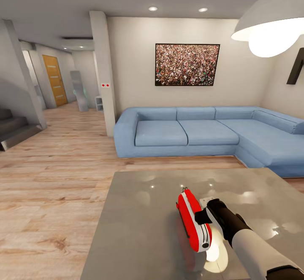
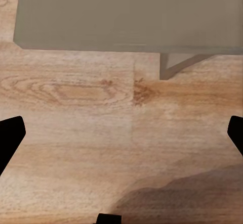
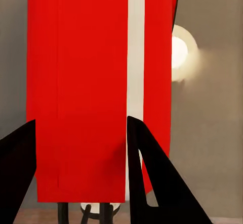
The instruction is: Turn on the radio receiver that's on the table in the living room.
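Red and white: the radio [image 1: 193, 219] lies on the grey table [image 1: 139, 229], in its near half, with one long side up and its thin metal handle [image 1: 184, 187] at the far end.
Right gripper: the right gripper [image 1: 202, 216] reaches in from the lower right of the head view and is at the side of the radio. In the right wrist view the radio [image 3: 96, 82] fills the space ahead of the two black fingers [image 3: 152, 178], which stand apart with one dark tip at each side of the red body. I cannot tell if the fingers touch it.
Right arm: black wrist and white forearm [image 1: 257, 250] lie low over the table.
Table top: glossy, it reflects the lamp as a bright round spot [image 1: 213, 252] just beside the radio.
Left gripper: in the left wrist view the left gripper [image 2: 121, 133] hangs over the wood floor [image 2: 76, 133], fingers wide apart and holding nothing; a corner of the table [image 2: 126, 16] is ahead of it.
Floor: light wood planks [image 1: 50, 187] around the table.
Sofa: a blue corner sofa [image 1: 202, 134] stands beyond the table, against the wall.
Wall: a framed crowd picture [image 1: 187, 64] hangs above the sofa.
Lamp: a white hanging lamp [image 1: 270, 22] is lit, at the upper right.
Far left: stairs [image 1: 12, 128] and an orange door [image 1: 55, 79] down a hallway.
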